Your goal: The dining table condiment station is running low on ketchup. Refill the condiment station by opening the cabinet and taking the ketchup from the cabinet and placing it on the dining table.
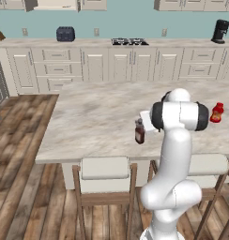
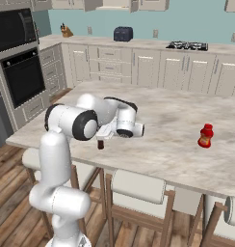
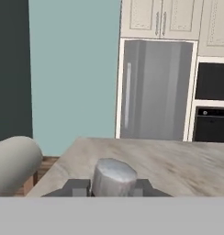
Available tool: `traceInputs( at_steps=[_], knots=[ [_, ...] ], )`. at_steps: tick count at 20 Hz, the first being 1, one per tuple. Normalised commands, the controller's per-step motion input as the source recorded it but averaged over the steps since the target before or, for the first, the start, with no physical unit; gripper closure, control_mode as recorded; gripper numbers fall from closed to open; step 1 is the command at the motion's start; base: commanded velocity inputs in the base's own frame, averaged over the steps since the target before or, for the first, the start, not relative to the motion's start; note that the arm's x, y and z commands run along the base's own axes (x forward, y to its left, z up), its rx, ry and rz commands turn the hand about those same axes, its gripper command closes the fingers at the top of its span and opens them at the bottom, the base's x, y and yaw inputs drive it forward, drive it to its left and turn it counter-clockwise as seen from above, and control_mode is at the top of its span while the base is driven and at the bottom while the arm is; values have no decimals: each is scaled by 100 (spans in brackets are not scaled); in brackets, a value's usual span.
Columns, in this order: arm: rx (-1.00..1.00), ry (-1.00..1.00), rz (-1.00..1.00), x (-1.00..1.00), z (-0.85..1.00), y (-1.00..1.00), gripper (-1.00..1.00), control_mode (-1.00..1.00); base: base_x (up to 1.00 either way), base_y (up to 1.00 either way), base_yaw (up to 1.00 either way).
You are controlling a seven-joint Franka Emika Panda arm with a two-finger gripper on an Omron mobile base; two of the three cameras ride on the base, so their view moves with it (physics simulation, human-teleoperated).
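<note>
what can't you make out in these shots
- Ketchup cap in the right base view: hidden by the arm; whether the bottle rests on the dining table is unclear.
- Gripper fingers in the hand view: mostly cut off by the bottom edge.
- Cabinet: cropped by the top edge.

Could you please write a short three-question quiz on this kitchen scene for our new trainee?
1. True or false: the gripper is shut on the ketchup bottle.
2. Which surface is below the bottle? A) the wall counter B) the dining table C) a stool
3. Fill in: on the wall counter, the dark toaster stands to the ____ of the stove burners in the left base view.

Key: 1 true, its fingers clamp the bottle's cap. 2 B, near the table's front edge; whether it already rests on the top cannot be told. 3 left.
</note>
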Motion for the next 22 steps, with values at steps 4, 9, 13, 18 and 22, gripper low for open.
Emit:
traceInputs(
  at_steps=[4, 9, 13, 18, 22],
  knots=[
    [-3, 0, 0, 9, -36, 1, 100, -100, 0, 0, 0],
    [-2, -2, 1, -17, -34, 10, 100, -100, 0, 0, 0],
    [-4, -5, 2, -36, -31, 0, 100, -100, 0, 0, 0],
    [-2, -7, 3, -36, -28, 0, 100, -100, 0, 0, 0],
    [0, -3, 3, -17, -12, -8, -100, -100, 0, 0, 0]
  ],
)
